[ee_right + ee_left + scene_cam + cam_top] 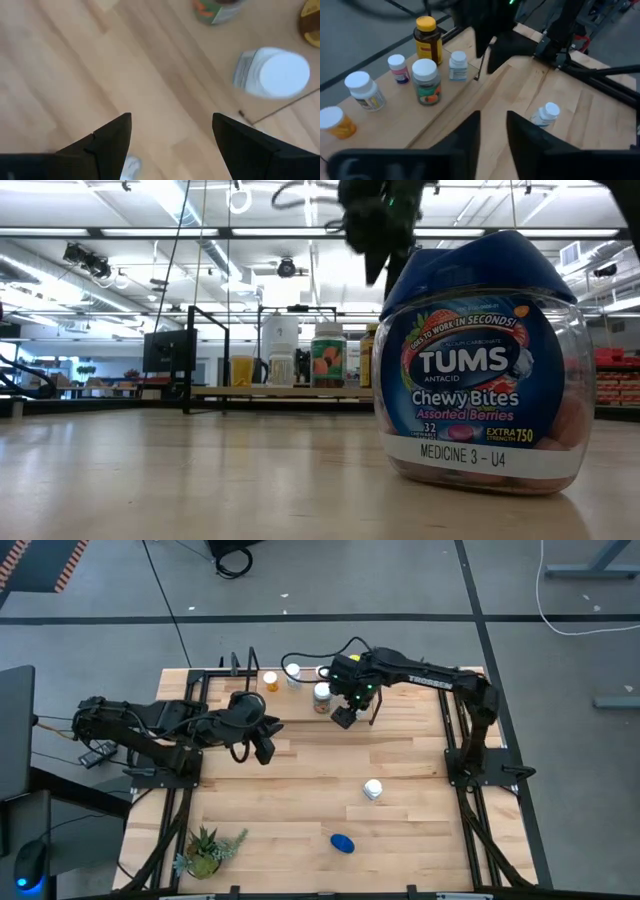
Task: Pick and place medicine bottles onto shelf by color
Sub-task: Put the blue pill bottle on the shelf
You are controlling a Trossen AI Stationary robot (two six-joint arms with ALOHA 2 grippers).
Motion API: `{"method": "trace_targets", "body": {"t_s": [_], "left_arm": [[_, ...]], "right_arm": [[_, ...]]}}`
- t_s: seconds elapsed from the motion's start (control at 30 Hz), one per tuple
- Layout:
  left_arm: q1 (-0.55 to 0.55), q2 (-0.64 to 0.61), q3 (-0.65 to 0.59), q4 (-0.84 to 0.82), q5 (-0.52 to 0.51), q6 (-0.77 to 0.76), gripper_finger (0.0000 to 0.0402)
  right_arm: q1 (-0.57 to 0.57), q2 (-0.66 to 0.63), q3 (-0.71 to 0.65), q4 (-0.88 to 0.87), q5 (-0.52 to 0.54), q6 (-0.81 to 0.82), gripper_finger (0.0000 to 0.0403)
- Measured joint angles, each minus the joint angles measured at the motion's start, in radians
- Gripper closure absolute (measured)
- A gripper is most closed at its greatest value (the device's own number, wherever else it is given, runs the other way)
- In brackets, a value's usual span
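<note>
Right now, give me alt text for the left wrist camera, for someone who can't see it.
Six medicine bottles stand on the shelf: a yellow-capped amber bottle, four white-capped bottles and an orange one. The left tool is open and empty; a white-capped bottle waits on the table beyond it.

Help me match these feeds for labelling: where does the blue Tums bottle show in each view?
High view: the blue Tums bottle sits low in the picture, right of the potted plant.
Low view: it fills the right foreground.
Left wrist view: not in it.
Right wrist view: not in it.
Shared landmark: the shelf with its bottle row, also seen in the low and left wrist views.
</note>
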Motion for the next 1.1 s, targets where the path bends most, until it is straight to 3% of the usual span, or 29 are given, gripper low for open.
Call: {"method": "trace_targets", "body": {"t_s": [0.23, 0.37, 0.5, 0.63, 0.77, 1.1], "left_arm": [[0.000, 0.038, -0.001, 0.072, 0.015, 0.119, 0.0198], [0.000, 0.082, 0.000, 0.205, 0.141, 0.207, 0.0165], [-0.001, 0.156, 0.000, 0.259, 0.339, 0.257, 0.0153], [-0.014, 0.213, -0.002, 0.264, 0.469, 0.320, 0.0153], [-0.038, 0.244, 0.000, 0.292, 0.489, 0.411, 0.0155], [-0.113, 0.408, 0.000, 0.450, 0.549, 0.488, 0.0127]], "right_arm": [[0.107, -0.135, -0.021, -0.069, -0.008, 0.101, 0.0121], [0.173, -0.209, -0.022, -0.105, 0.024, 0.200, 0.0121], [0.233, -0.291, -0.022, -0.102, 0.093, 0.270, 0.0121], [0.273, -0.358, -0.021, -0.064, 0.238, 0.279, 0.0121], [0.282, -0.389, -0.021, -0.040, 0.302, 0.283, 0.0120], [0.346, -0.417, -0.021, -0.076, 0.297, 0.249, 0.0120]]}}
